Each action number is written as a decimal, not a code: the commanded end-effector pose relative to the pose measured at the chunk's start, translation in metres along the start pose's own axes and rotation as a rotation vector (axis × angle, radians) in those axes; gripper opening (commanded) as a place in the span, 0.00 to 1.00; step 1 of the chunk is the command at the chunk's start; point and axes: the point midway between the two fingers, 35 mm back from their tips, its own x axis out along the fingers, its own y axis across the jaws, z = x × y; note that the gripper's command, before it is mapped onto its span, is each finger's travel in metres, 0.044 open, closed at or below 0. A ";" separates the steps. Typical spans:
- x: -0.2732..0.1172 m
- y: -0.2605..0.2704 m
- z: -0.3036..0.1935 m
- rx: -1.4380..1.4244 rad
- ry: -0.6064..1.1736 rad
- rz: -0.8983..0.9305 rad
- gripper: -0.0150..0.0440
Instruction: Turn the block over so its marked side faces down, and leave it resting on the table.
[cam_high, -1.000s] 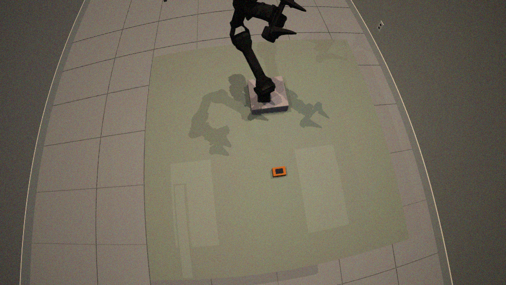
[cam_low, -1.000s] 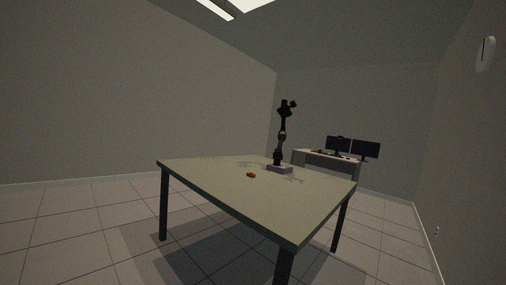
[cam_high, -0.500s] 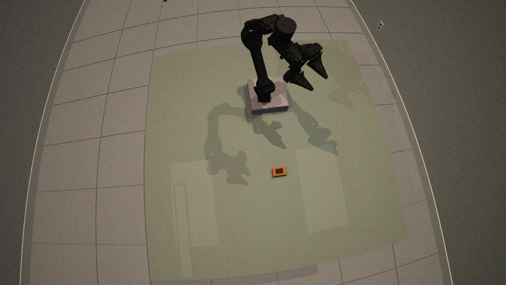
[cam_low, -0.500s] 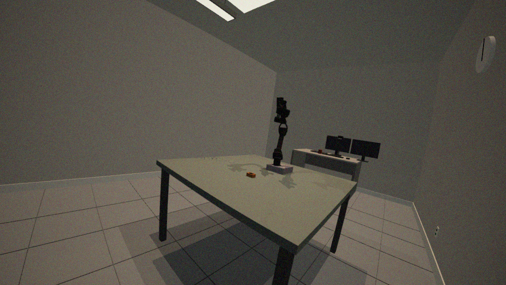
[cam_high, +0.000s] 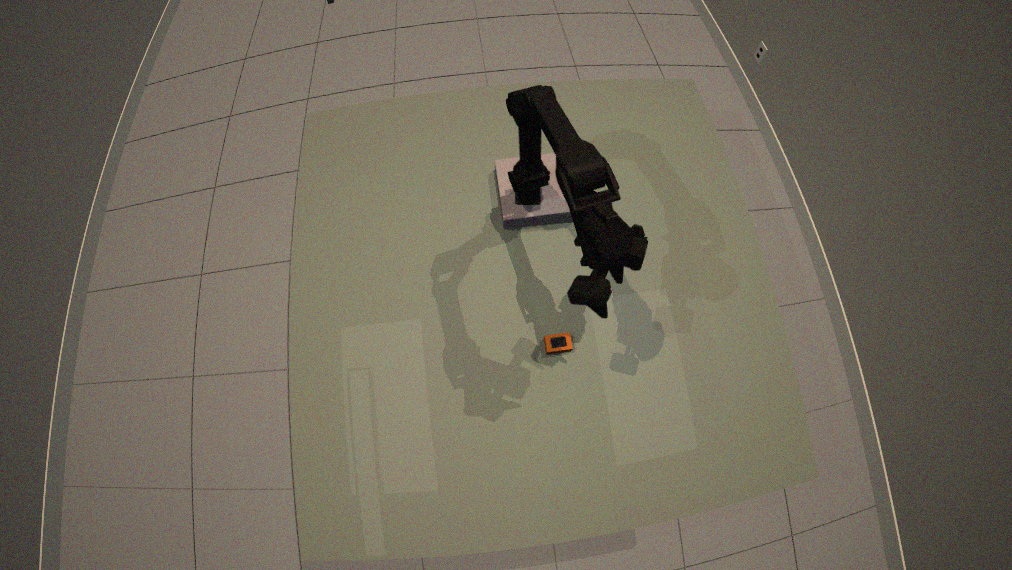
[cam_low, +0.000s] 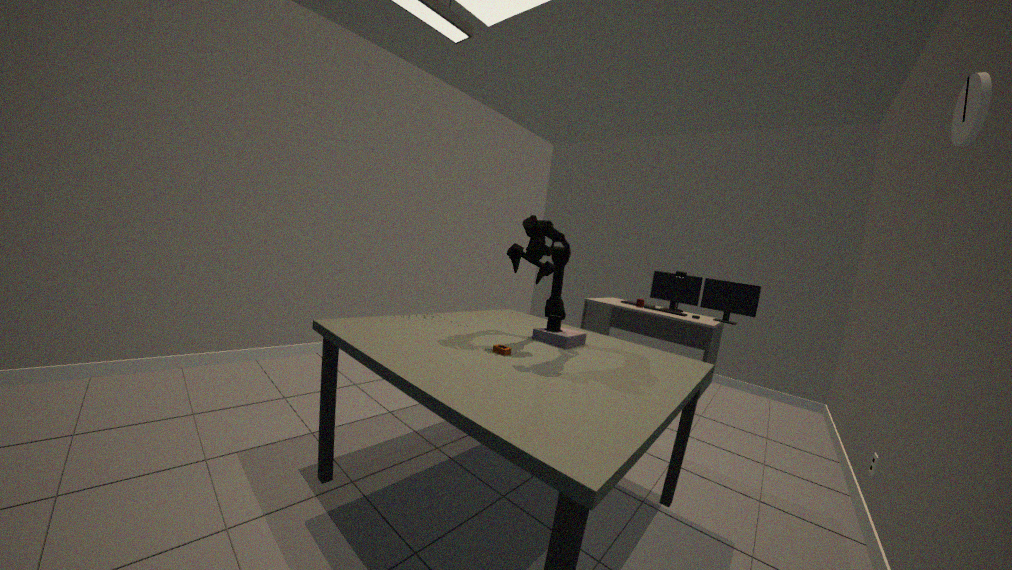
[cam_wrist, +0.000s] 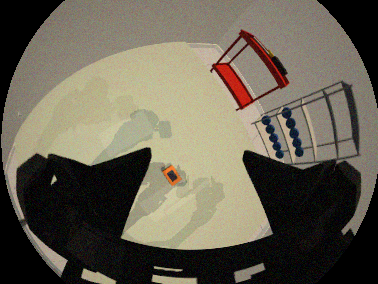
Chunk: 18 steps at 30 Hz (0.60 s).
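- Currently, the table (cam_low: 439, 396) carries the arm's base and the block.
- Gripper (cam_high: 601, 279): high above the surface, fingers spread wide, nothing held.
- Block (cam_high: 558, 343): orange, lying flat near the table's middle, dark marked face up, well apart from the fingers.
- Recommended approach: descend centred over the block, align the jaws across two opposite sides, and close only once they straddle it.

Block (cam_high: 558, 343) lies flat on the table (cam_high: 396, 233), well apart from the arm's base plate (cam_high: 520, 212); bare surface on all 4 sides of it. Gripper (cam_high: 598, 293) hangs above, fingers spread wide, nothing between them. Air between it and the block is unobstructed.
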 end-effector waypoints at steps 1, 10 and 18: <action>0.059 0.002 -0.043 0.345 0.201 0.069 1.00; 0.149 0.026 -0.139 0.973 0.634 0.057 1.00; 0.155 0.031 -0.143 1.017 0.669 0.048 1.00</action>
